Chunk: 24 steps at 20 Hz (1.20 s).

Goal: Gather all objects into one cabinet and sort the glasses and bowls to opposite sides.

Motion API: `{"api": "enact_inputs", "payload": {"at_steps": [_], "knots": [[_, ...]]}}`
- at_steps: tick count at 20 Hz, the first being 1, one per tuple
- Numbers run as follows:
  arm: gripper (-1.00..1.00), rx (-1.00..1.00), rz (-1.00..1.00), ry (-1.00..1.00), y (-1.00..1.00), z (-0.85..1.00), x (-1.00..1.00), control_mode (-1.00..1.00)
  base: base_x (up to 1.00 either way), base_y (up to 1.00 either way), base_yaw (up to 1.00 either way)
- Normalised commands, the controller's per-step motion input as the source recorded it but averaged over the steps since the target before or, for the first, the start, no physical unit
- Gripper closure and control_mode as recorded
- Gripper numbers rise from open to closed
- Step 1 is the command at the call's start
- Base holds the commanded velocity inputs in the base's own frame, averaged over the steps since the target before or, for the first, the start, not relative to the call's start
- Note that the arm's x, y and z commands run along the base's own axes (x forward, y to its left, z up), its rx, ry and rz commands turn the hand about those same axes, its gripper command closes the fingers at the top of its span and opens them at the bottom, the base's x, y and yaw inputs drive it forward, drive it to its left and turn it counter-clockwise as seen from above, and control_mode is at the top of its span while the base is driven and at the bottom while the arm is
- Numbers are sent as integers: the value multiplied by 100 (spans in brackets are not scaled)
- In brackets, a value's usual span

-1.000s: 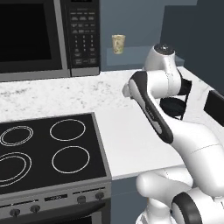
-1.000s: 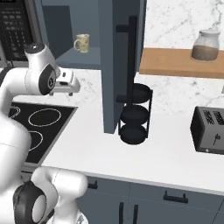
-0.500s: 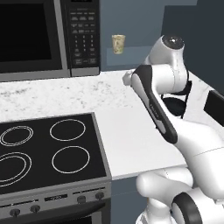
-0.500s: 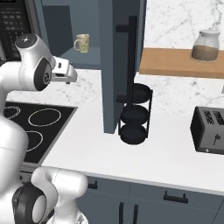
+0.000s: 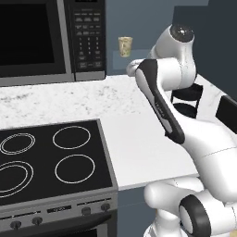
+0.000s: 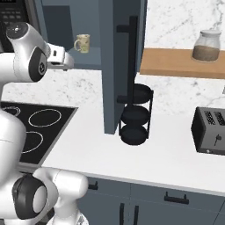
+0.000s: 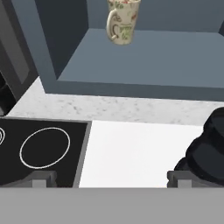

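A pale beige patterned cup [image 7: 123,21] with a handle stands alone on the shelf of the open slate-blue cabinet [image 7: 153,57]. The same cup [image 6: 82,43] sits at the shelf's left part, and the cup [image 5: 124,46] appears beside the microwave. The cabinet door [image 6: 121,66] hangs open, its long black bar handle [image 6: 132,61] facing out. My gripper [image 7: 111,179] is open and empty, level with the shelf edge and short of the cup. The gripper [image 6: 66,61] points at the cabinet opening. The bowls are in view.
A black cooktop [image 5: 46,162] lies at the left, with a microwave [image 5: 46,37] above it. A black tiered stand [image 6: 135,118] stands under the open door. A toaster [image 6: 211,132] sits at the right, and a jar [image 6: 206,46] rests on a wooden shelf [image 6: 176,61].
The arm has risen and carried the hand up to the cabinet opening. The cup has not moved, and the fingers stay wide apart.
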Motion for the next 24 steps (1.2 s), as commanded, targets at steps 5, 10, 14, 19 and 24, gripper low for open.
{"api": "enact_inputs", "payload": {"at_steps": [5,10,14,19,24], "knots": [[-100,0,0,-13,0,24,32,-100,0,0,0],[-100,0,0,-10,0,19,44,-100,0,0,0],[-100,0,0,-6,0,15,44,-100,0,0,0],[-100,0,0,-2,0,16,39,-100,0,0,0],[-100,0,-2,0,0,18,33,-100,0,0,0]]}}
